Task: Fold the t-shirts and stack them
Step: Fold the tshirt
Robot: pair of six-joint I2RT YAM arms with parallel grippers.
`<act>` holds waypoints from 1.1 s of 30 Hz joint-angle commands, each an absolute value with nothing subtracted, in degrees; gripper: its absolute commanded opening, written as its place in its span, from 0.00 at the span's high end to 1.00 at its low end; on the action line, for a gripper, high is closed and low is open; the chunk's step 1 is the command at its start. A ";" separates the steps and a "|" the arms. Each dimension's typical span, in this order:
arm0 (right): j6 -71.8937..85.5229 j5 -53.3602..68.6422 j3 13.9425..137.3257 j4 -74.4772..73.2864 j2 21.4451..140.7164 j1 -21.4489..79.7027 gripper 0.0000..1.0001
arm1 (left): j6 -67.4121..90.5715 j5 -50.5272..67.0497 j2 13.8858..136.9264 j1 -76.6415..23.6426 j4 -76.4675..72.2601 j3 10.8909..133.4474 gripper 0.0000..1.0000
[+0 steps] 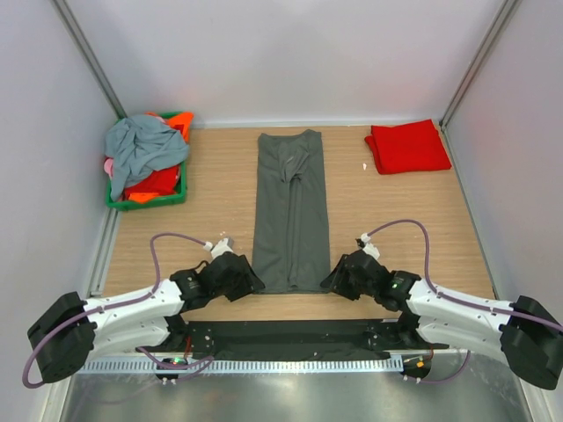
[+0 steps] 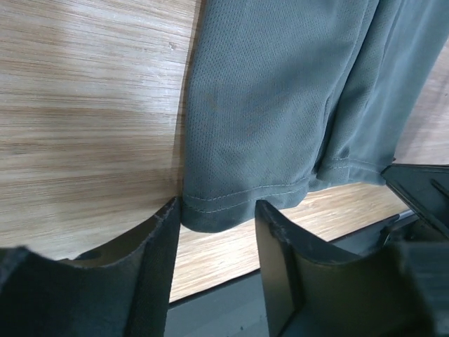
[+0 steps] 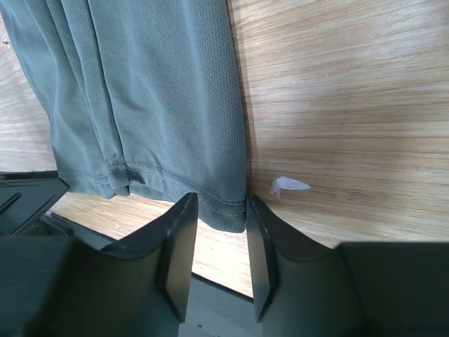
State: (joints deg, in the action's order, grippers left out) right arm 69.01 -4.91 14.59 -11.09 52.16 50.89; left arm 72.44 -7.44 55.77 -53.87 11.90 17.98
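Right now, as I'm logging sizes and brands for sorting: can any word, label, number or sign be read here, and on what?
None can be read in any view.
The dark grey t-shirt shows plain mesh and a stitched hem, no print or tag.
The red t-shirt and green basket show no lettering.
The white scrap on the table is too small to tell.

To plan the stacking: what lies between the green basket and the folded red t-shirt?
In the top view, the grey t-shirt, folded into a long strip.
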 commanded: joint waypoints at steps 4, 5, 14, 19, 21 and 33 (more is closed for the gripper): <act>66.54 -5.63 14.59 -13.62 53.61 51.24 0.69 | 72.60 -5.98 58.09 -53.70 11.96 16.44 0.58; 66.53 -5.54 14.50 -13.54 53.61 51.15 0.71 | 72.60 -5.89 58.44 -53.70 11.61 16.35 0.59; 65.65 -5.01 14.59 -13.36 53.62 51.24 0.98 | 71.81 -5.71 60.56 -53.70 10.02 16.79 0.91; 66.27 -4.13 14.68 -15.55 51.86 51.24 0.99 | 71.72 -4.92 59.51 -54.05 12.20 17.66 1.00; 66.97 -3.96 14.85 -17.83 49.76 51.68 0.98 | 72.16 -5.45 58.02 -55.02 14.75 18.10 1.00; 67.15 -6.33 23.97 -31.55 41.21 55.72 0.99 | 73.92 -8.78 50.54 -61.79 31.88 29.15 1.00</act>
State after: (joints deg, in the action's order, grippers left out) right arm 67.61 -4.82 18.68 -28.27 40.91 55.42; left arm 74.59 -6.57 52.07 -61.54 24.38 23.59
